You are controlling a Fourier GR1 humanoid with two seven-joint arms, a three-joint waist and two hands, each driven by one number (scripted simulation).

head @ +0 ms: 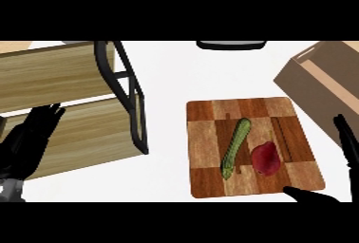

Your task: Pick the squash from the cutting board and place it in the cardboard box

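Observation:
A long green squash (235, 148) lies lengthwise on the chequered wooden cutting board (210, 114), just left of a dark red vegetable (266, 158). The cardboard box (317, 78) stands at the upper right, partly cut off by the view's edge. My right hand (348, 137) is open at the right edge, its fingers straight beside the board, and its thumb shows at the board's near right corner. It touches neither vegetable. My left hand (28, 140) rests open at the far left, fingers up.
A wooden shelf rack with a black metal frame (77, 102) fills the left side, close to the left hand. A dark rounded object (231, 44) sits at the counter's far edge. White counter (165, 85) lies between rack and board.

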